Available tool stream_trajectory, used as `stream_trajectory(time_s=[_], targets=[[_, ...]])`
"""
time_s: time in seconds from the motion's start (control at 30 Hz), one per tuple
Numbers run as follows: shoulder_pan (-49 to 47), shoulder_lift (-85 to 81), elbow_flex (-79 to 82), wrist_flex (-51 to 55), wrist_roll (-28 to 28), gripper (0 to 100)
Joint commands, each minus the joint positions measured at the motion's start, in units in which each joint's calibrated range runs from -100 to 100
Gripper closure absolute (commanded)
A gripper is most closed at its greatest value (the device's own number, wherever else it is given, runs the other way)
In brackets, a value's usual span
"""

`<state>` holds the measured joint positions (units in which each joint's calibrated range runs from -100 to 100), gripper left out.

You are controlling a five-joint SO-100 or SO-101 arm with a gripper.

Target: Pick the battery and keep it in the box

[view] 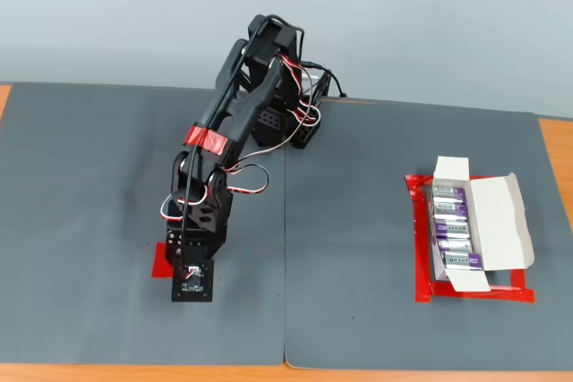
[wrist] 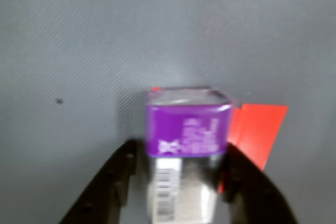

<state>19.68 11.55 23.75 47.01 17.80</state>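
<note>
— Black tool (wrist: pixel 181 182) fingers fill the bottom of your wrist view, pinching the battery (wrist: pixel 187 129) from both sides so it won't slip in carrying.

— Then go by size: what surrounds it?

— Grey woven mat on the worktop (view: pixel 358 310), matte. At the fixed view's right, the box (view: pixel 497 221): white card, flaps folded out, holding other batteries (view: pixel 454 232) in a row. Your battery, at lower left, is a glossy purple-and-silver block beside a flat red tape patch (wrist: pixel 260 129).
</note>
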Motion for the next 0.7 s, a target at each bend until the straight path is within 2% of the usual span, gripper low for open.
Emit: stream_trajectory(time_s=[0.0,0.17,0.5,0.67], targets=[[0.7,0.1,-1.1,0.6,0.1,89],[0.7,0.1,-1.1,0.6,0.2,93],[0.6,-0.9,-1.1,0.3,-0.4,94],[0.4,-3.7,-4.6,0.6,-3.6,94]])
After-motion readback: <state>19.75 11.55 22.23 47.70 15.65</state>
